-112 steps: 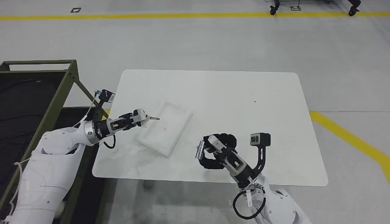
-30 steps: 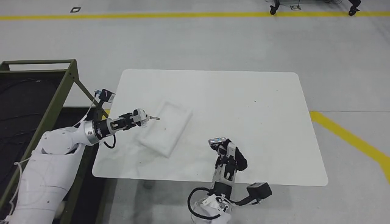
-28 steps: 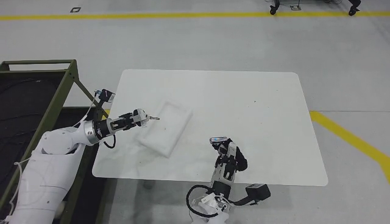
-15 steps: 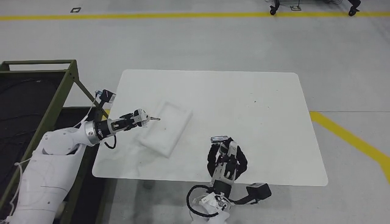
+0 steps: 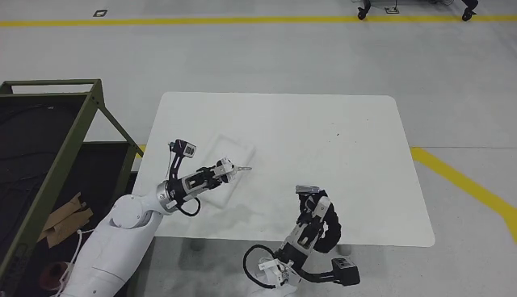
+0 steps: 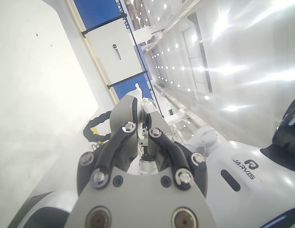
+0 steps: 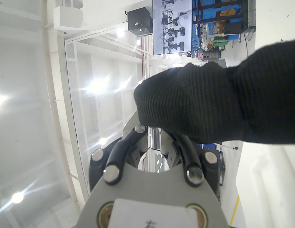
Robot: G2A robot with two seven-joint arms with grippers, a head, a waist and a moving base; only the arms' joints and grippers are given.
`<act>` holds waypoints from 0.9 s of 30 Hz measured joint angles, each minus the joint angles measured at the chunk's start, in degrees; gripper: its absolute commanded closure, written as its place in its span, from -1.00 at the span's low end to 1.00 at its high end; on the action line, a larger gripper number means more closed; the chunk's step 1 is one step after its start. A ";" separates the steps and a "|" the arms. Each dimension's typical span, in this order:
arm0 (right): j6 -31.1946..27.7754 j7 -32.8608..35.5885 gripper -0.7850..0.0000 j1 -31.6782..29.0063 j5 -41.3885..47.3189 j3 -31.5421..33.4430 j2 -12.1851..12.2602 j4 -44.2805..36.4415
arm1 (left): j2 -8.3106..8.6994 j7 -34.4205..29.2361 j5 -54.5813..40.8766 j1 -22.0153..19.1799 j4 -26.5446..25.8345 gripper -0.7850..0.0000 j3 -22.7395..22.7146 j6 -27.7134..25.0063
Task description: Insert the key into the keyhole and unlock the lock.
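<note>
My left end effector [image 5: 229,170] pinches the key [image 5: 242,169]; right end effector [image 7: 154,134], I think, grips the lock [image 5: 307,190], well apart. Insertion and turning remain.

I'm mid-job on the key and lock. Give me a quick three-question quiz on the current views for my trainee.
1. True or false: the key already touches the lock.
2. Multiple choice: the key is gripped by (A) the left tool, (B) a person's hand, (C) nothing, it lies loose.
3. Fill in: beneath the left tool's arm, a white ___ lies on the table.
Key: 1 false: a clear gap separates them, and the lock sits in the right tool. 2 A. 3 pad.
</note>
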 measured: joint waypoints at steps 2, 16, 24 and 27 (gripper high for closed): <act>-0.52 0.00 1.00 -0.57 -2.42 1.13 -1.34 1.40 | -0.46 -1.26 -1.46 -0.53 0.57 1.00 1.46 0.87; -1.99 -0.01 1.00 -1.32 -5.37 2.81 -3.90 3.46 | -1.35 -4.01 -4.04 -1.38 0.94 1.00 4.14 2.65; -1.99 -0.01 1.00 -1.32 -5.37 2.81 -3.90 3.46 | -1.35 -4.01 -4.04 -1.38 0.94 1.00 4.14 2.65; -1.99 -0.01 1.00 -1.32 -5.37 2.81 -3.90 3.46 | -1.35 -4.01 -4.04 -1.38 0.94 1.00 4.15 2.65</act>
